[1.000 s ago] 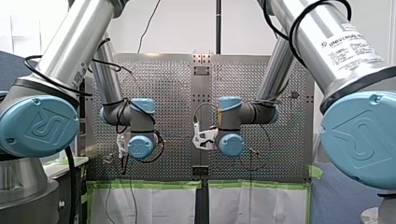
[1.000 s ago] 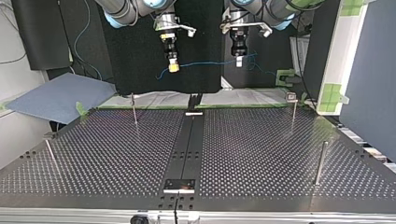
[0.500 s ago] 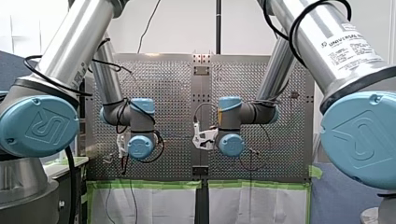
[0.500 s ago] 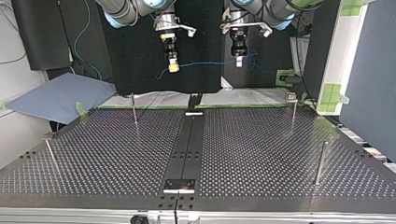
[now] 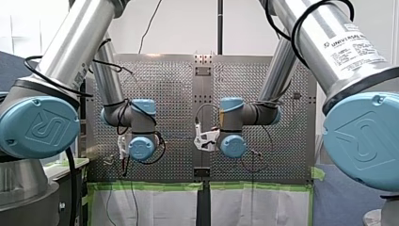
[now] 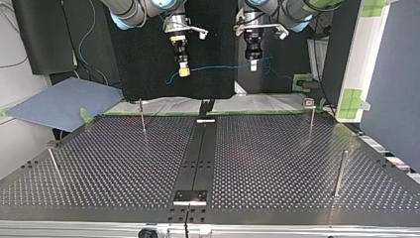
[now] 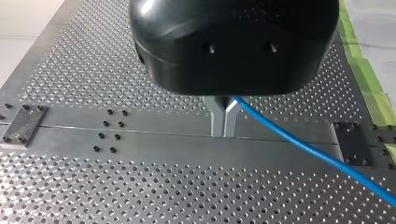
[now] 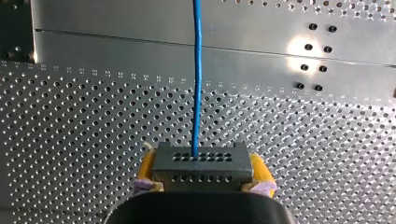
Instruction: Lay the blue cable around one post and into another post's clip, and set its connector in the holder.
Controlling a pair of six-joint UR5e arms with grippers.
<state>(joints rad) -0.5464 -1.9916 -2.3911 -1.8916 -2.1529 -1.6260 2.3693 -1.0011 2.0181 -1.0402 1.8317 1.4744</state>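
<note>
In the top view both arms hang high over the perforated table's (image 6: 277, 163) far edge, with the blue cable (image 6: 218, 66) stretched between them. My right gripper (image 6: 184, 72), with yellow pads, is shut on the cable's dark grey connector (image 8: 201, 170). From the connector the cable (image 8: 197, 84) runs straight ahead. My left gripper (image 7: 223, 133), black with metal fingers, is shut on the blue cable (image 7: 299, 142), which trails away to one side. In the front view the wrists hide both grippers.
Thin metal posts stand on the table: one (image 6: 142, 115) far left in the top view, one with a clip head (image 6: 310, 115) far right, one (image 6: 340, 172) near right, one (image 6: 53, 164) near left. A dark centre strip (image 6: 200, 148) carries small plates (image 6: 190, 196).
</note>
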